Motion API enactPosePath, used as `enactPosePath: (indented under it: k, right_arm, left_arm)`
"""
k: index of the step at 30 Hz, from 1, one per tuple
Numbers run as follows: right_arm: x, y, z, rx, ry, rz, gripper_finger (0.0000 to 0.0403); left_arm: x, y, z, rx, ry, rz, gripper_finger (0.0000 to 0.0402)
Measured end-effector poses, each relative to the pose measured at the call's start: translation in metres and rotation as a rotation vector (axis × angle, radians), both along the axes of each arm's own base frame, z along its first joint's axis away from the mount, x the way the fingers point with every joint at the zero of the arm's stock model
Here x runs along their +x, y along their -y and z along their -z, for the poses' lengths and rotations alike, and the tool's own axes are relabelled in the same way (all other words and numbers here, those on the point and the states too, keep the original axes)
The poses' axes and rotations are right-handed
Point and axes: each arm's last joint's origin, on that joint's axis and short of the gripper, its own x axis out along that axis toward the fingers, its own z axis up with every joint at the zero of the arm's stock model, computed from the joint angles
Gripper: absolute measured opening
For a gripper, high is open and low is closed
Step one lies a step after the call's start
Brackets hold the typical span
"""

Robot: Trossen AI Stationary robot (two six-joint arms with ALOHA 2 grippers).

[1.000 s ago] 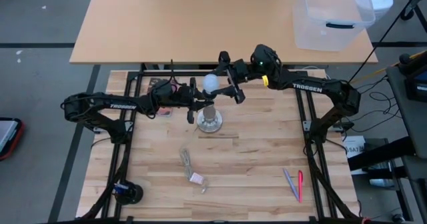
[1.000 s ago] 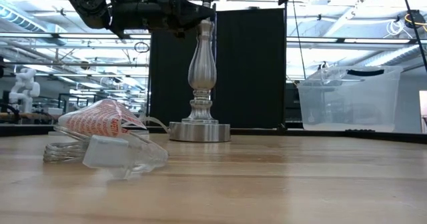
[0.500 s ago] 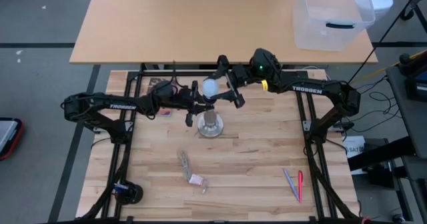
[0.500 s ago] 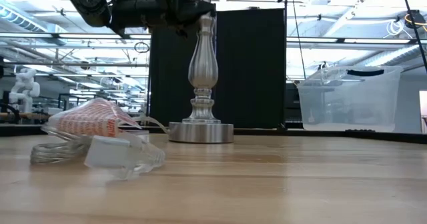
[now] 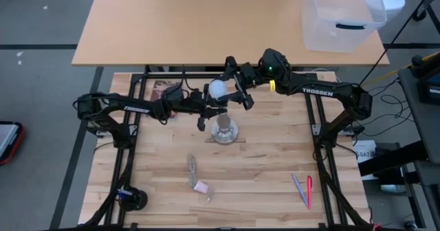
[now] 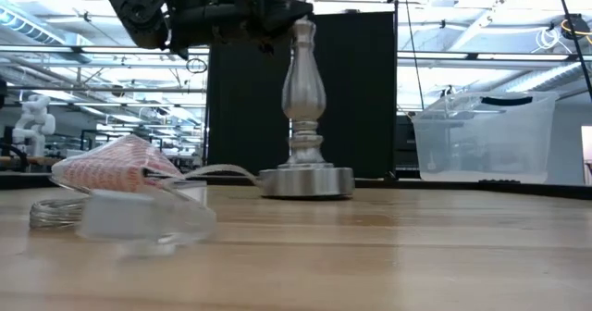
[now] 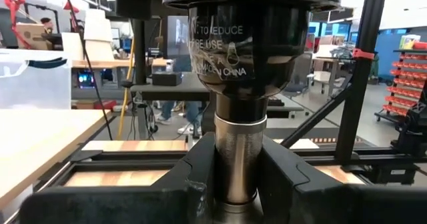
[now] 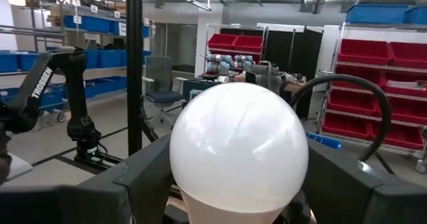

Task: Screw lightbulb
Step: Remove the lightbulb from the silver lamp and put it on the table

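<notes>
I have the left gripper [image 7: 237,184] clenched on the stand [image 5: 224,129] post to steady it, while the right gripper [image 5: 230,92] grasps the lightbulb [image 5: 217,89] above the socket [image 7: 248,44] for threading.

Lamp stand [image 5: 223,128] standing mid-table, lightbulb [image 5: 217,89] sitting above it between right gripper [image 5: 232,87] fingers; left gripper [image 5: 210,110] clasping its post; cable bundle [image 5: 196,176] lying nearer the front edge.

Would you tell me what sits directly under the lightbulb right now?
The silver lamp stand stands under the lightbulb, its post clamped by the left gripper. The right gripper holds the bulb. Its screw base and the socket mouth are hidden.
</notes>
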Motion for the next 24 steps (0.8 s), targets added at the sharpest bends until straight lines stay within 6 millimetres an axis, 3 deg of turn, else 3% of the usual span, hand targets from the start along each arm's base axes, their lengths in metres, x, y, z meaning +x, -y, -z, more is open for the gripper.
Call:
enactPosePath:
  k: [4, 10, 19, 24]
  right_arm:
    - [0.000, -0.001, 0.001, 0.004, -0.012, -0.013, 0.0277]
    - [-0.004, -0.002, -0.004, 0.007, -0.017, 0.036, 0.0280]
    - [-0.019, -0.009, -0.015, -0.050, -0.030, 0.189, 0.0331]
    - [-0.029, -0.018, -0.025, -0.054, -0.036, 0.235, 0.0337]
  left_arm:
    - [0.012, 0.001, 0.000, 0.004, -0.001, 0.011, 0.0076]
    - [0.014, 0.000, 0.000, 0.005, -0.001, 0.017, 0.0076]
    - [0.015, 0.000, -0.001, 0.000, 0.000, 0.003, 0.0076]
    - [0.015, 0.000, -0.001, -0.001, 0.000, -0.010, 0.0076]
